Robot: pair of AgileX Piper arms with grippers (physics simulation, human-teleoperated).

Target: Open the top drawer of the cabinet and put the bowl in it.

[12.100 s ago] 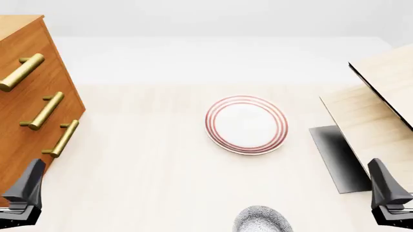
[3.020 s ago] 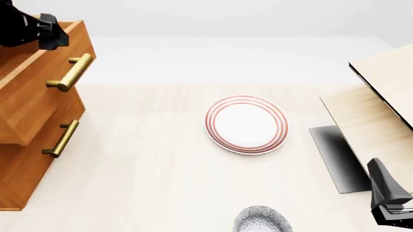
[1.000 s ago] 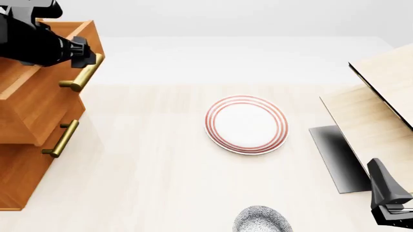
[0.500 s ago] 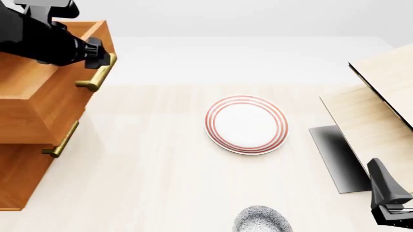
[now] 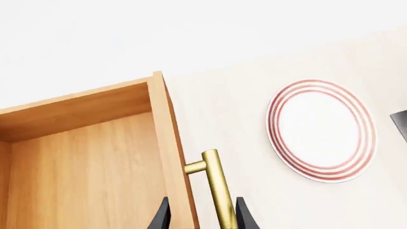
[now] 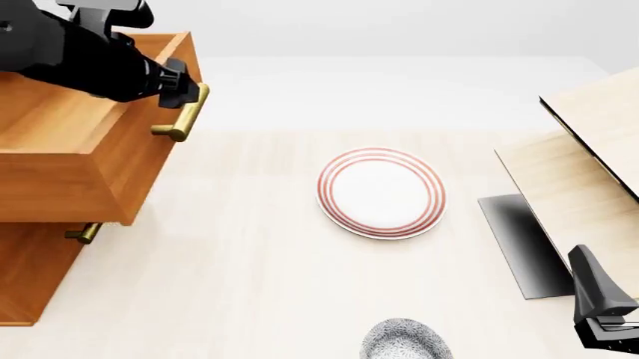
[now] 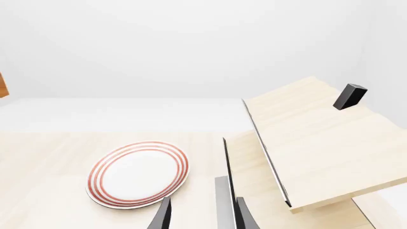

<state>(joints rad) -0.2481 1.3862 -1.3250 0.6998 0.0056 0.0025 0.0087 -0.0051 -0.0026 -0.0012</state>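
Wooden top drawer (image 6: 70,149) pulled out, left gripper (image 6: 179,84) clamping its handle (image 6: 182,114); speckled bowl (image 6: 405,340) unmoved at near edge.

Top drawer out, bowl on the table

The cabinet's (image 6: 35,277) top drawer (image 6: 80,161) stood pulled open; the speckled bowl (image 6: 405,340) sat at the near edge.

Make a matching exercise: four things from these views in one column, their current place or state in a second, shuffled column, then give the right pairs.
Things:
1. top drawer
2. bowl
3. red-ringed plate
4. left gripper

Places or states:
A. at the near table edge, partly out of the front view
B. pulled out, inside bare
C. jaws on either side of the brass handle
D. flat on the middle of the table

Pairs: 1-B, 2-A, 3-D, 4-C
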